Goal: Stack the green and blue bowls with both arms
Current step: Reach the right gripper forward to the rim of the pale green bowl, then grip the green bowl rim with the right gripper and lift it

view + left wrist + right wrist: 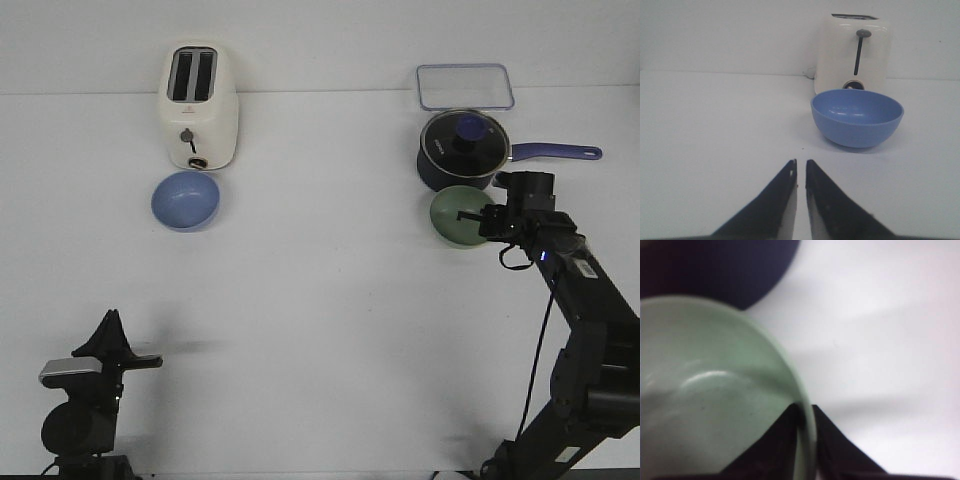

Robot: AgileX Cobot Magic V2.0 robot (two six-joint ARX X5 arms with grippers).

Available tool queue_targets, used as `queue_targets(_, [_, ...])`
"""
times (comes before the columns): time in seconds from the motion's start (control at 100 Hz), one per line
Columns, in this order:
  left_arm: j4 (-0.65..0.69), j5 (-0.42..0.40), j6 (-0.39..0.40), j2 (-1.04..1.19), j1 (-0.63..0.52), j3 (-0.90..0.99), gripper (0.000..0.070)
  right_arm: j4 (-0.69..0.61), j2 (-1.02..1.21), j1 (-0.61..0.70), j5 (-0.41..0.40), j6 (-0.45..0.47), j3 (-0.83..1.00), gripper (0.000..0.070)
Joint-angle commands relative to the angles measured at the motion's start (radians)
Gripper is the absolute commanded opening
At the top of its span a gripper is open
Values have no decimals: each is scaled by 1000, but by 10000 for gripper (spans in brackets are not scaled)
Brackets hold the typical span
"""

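Observation:
The periwinkle blue bowl [186, 198] sits upright on the table just in front of the toaster, and shows in the left wrist view [857, 116] too. My left gripper [800, 167] is shut and empty, low at the near left [118, 352], far from that bowl. The pale green bowl [458, 216] sits in front of the saucepan. My right gripper [484, 218] is shut on the green bowl's [705, 390] right rim, one finger inside and one outside [807, 415].
A cream toaster [199, 106] stands at the back left. A dark blue lidded saucepan [464, 148] with a long handle stands right behind the green bowl. A clear rectangular lid [464, 86] lies at the back right.

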Motion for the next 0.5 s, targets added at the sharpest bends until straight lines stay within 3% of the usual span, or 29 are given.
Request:
queue_targets(0.0, [11,7,5,-2,1,-19,15,-30,-27,-1,-8,-10,18,0])
queue_targets(0.28, [11,7,5,-2,1,-19,15,-139,-275,11,-165,-6,13,0])
queue_targets(0.49, [11,7,5,-2,1,-19,15,-192,-476,141,-180,-5,-97,0])
